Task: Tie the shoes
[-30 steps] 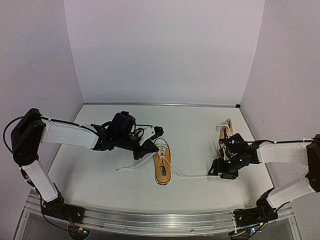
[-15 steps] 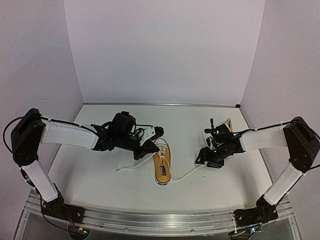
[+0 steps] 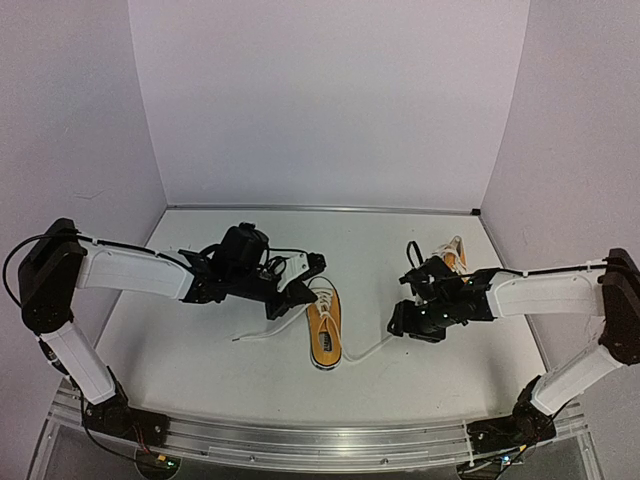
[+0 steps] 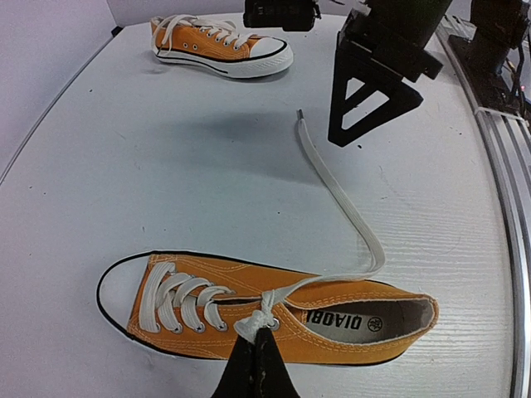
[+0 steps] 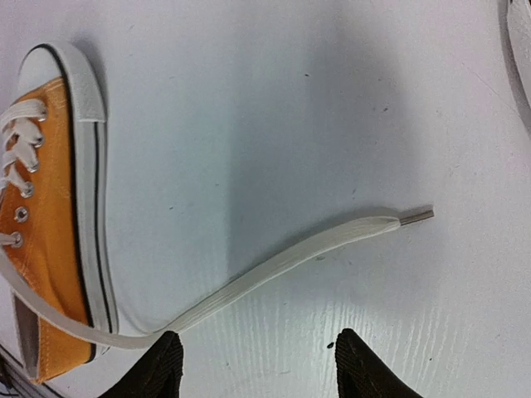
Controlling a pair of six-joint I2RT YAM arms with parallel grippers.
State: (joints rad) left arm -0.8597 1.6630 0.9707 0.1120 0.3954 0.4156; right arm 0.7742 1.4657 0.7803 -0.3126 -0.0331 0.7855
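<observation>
The left gripper [image 4: 259,348] is pinching the knot [image 4: 264,317] on the mid-table shoe [image 4: 340,342], while the right gripper [image 5: 257,365] is hovering, jaws apart and empty, over its loose lace [image 5: 274,261], which looks limp and slippery, best pinched near the stiff tip [image 5: 416,215].

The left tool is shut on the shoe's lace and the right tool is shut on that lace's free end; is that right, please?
No: the right wrist view shows the right tool open over the lace's free end, not gripping it; the rest stands.

plain pale lilac walls [image 3: 330,100], white table surface [image 3: 180,345], metal rail [image 3: 320,438] along near edge
</observation>
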